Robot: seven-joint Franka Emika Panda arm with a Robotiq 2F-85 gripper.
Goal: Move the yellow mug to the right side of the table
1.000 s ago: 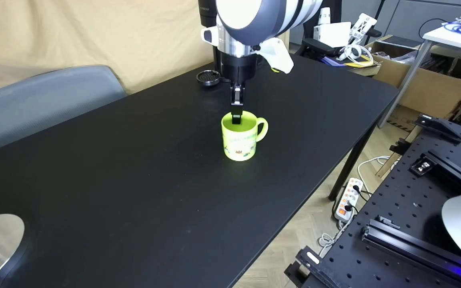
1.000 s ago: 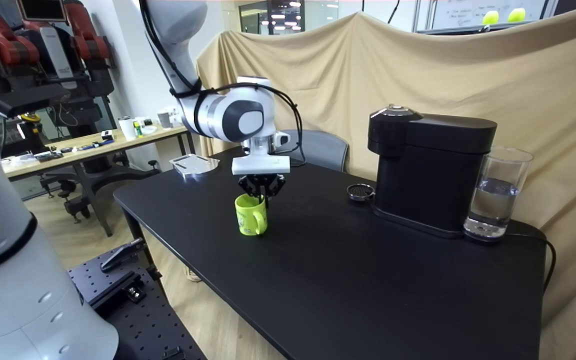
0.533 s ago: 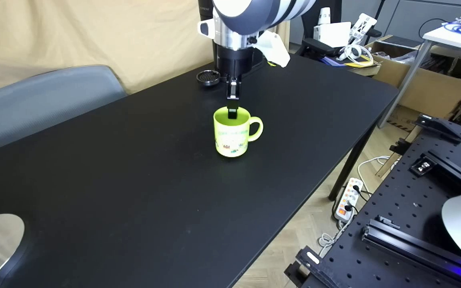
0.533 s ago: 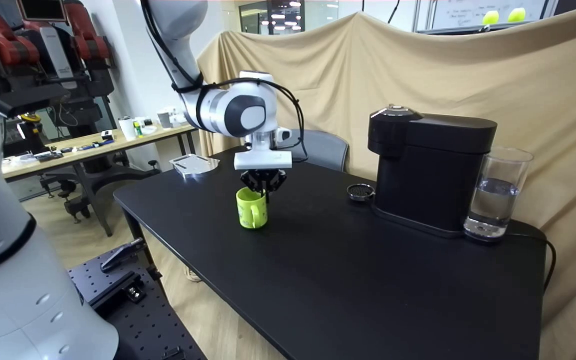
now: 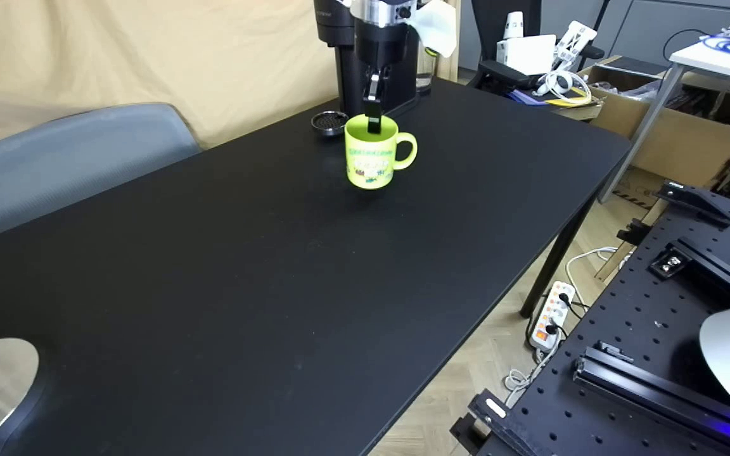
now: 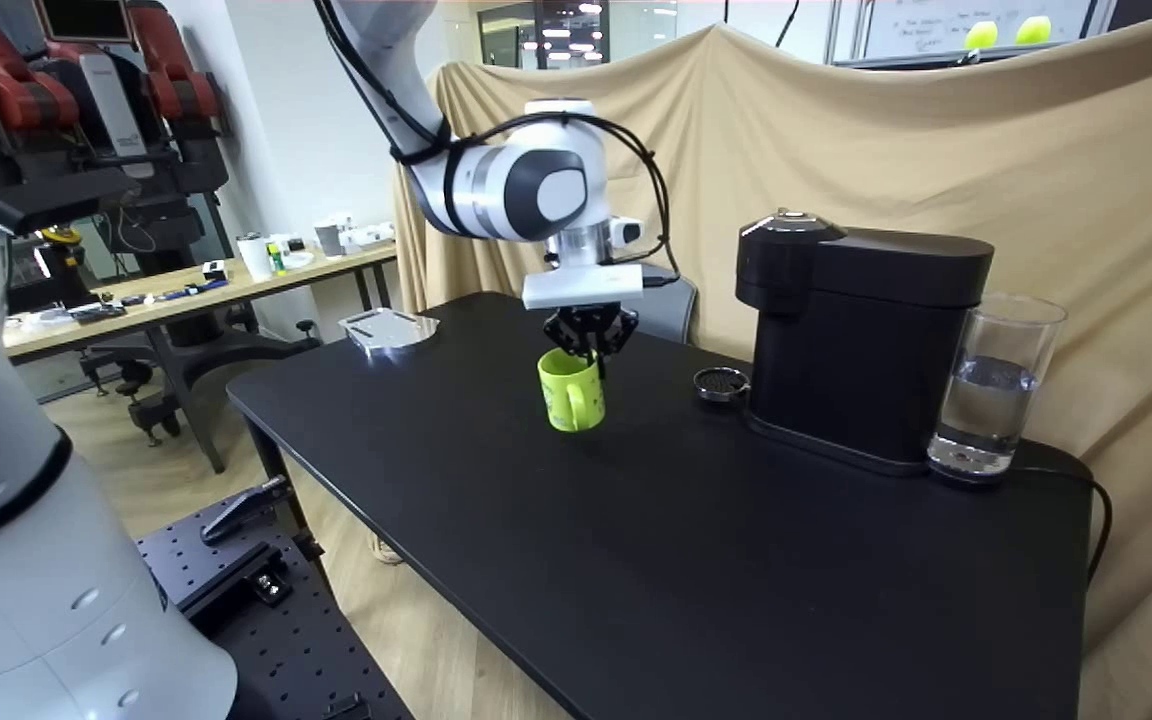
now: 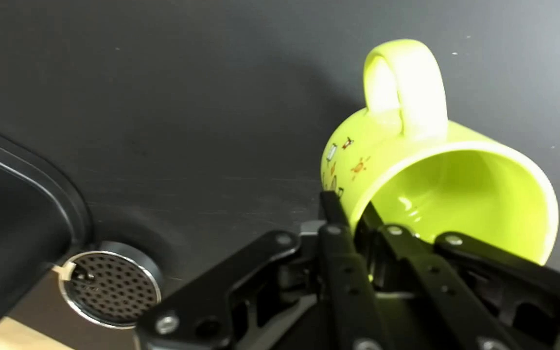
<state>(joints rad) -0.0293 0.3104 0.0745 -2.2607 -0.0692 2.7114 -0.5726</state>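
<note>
The yellow mug (image 5: 365, 158) is upright or nearly so, and it also shows in an exterior view (image 6: 564, 395). It appears to hang a little above the black table (image 5: 244, 285). My gripper (image 5: 374, 126) points down at the mug's rim and is shut on its wall. In the wrist view, the gripper (image 7: 349, 201) has one finger outside and one inside the mug (image 7: 479, 189). The handle points away from the fingers, toward the top of that view. Part of the near rim is hidden by the fingers.
A black coffee machine (image 6: 846, 340) stands at the table's back edge, with a glass of water (image 6: 981, 410) beside it. A round metal drip tray (image 6: 721, 384) juts out from the machine near the mug. A silver plate (image 6: 388, 328) lies at the table's far end. A chair (image 5: 80, 164) stands behind.
The gripper and the held mug have risen and moved across the table toward the coffee machine and its drip tray. The grip on the rim looks the same.
</note>
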